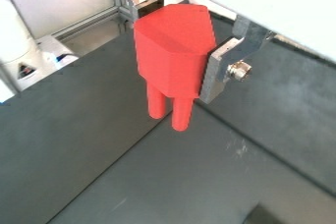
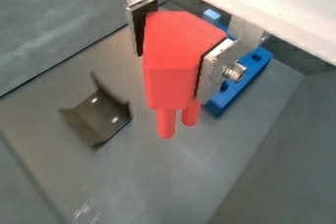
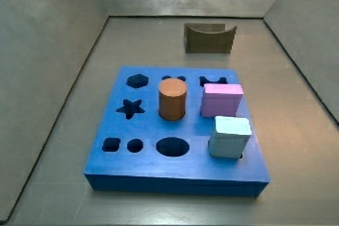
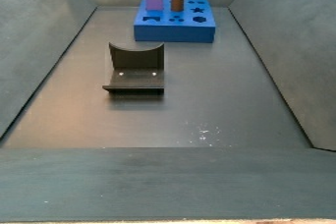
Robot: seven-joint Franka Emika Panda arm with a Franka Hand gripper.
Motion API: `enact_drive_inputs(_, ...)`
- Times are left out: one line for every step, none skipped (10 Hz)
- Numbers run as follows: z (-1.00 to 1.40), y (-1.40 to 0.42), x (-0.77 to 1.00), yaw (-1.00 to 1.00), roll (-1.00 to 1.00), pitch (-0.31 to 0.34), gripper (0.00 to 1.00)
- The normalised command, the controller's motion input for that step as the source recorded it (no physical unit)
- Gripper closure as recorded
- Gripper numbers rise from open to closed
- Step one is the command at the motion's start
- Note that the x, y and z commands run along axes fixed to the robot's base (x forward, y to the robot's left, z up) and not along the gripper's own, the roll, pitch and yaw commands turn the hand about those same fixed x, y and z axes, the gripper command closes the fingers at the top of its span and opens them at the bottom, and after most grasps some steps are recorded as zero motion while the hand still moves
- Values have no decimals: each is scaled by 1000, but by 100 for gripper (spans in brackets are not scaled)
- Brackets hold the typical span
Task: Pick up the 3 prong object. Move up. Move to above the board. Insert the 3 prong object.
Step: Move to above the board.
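3 prong object (image 1: 174, 51): red-orange, clamped in the pincer and clear of the grey floor; seen in both wrist views, absent from both side views.
Long axis: roughly upright, wide faceted head up between the finger plates, narrow legs (image 2: 175, 123) hanging down toward the floor.
Pincer (image 2: 178, 43): closed on the head of the 3 prong object, one silver plate with its dark pad on each side; fingers (image 1: 223, 71) press flat against the red faces. It is out of frame in both side views.
Board (image 3: 175, 141): blue slab lying flat on the floor, with dark cut-outs (star, circles, squares, a cross-like shape).
In the board: brown cylinder (image 3: 172, 99) standing upright near the middle; pink block (image 3: 221, 100) just beside it; pale blue-grey block (image 3: 229, 137) near the pink one, toward a corner. The remaining holes show dark.
Board from the wrist: a blue edge (image 2: 237, 83) shows behind and below the held piece.
Fixture (image 4: 136, 69): dark bracket on its base plate, standing on the floor well apart from the board; in a wrist view (image 2: 96, 116) it lies below and to one side of the hanging legs.
Floor (image 4: 171, 120): grey, bare between fixture and board.
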Motion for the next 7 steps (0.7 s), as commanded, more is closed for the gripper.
enact_drive_inputs(-51, -1000, 322, 6, -11, 85, 100)
enact_drive_inputs(-52, -1000, 329, 10, -8, 71, 100)
enact_drive_inputs(-50, -1000, 335, 11, 1, 58, 100)
enact_drive_inputs(-50, -1000, 343, 10, -13, 47, 100)
enact_drive_inputs(-50, -1000, 348, 11, 1, 40, 100)
enact_drive_inputs(-50, -1000, 362, 13, -3, 36, 100)
enact_drive_inputs(-49, -1000, 371, 8, -8, 34, 100)
